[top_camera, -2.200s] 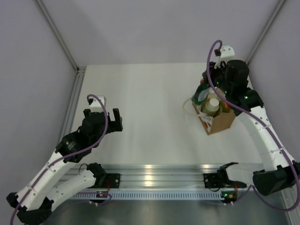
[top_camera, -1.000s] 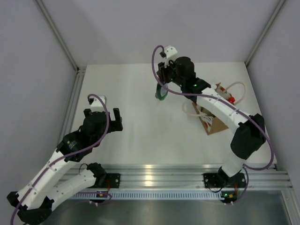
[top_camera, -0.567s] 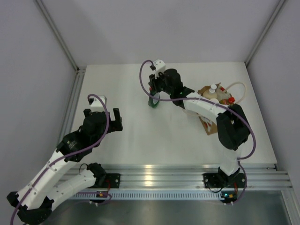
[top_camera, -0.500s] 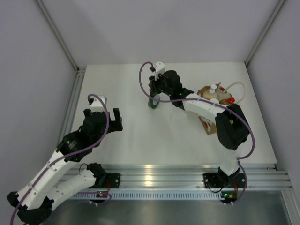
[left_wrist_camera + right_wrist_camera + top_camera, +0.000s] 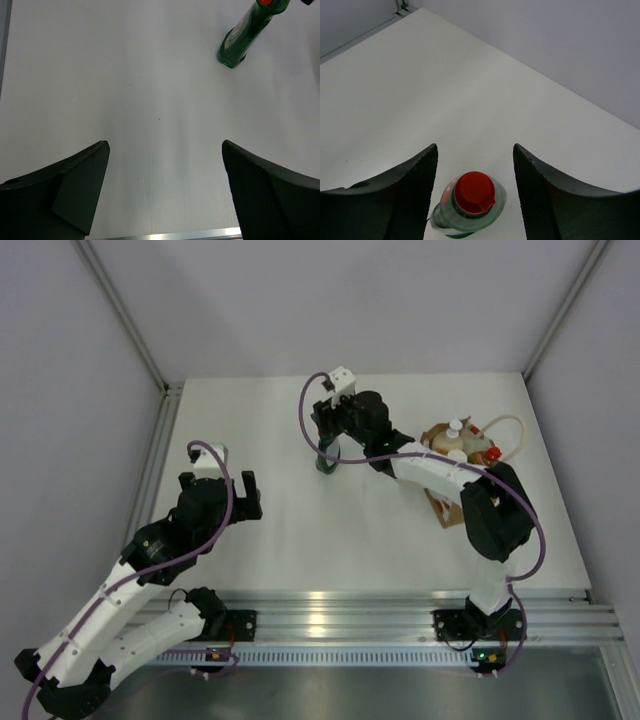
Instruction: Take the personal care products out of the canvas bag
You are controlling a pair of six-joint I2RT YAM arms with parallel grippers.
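Well inboard on table (image 5: 300, 540): green bottle (image 5: 239, 42)

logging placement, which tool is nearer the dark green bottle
Right. The right tool straddles the dark green bottle from above; the left tool is well off to its left.

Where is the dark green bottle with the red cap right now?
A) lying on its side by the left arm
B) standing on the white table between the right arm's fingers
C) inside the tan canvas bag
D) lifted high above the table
B: the dark green bottle with a red cap stands on the white table, the right arm's fingers either side of it with gaps showing.
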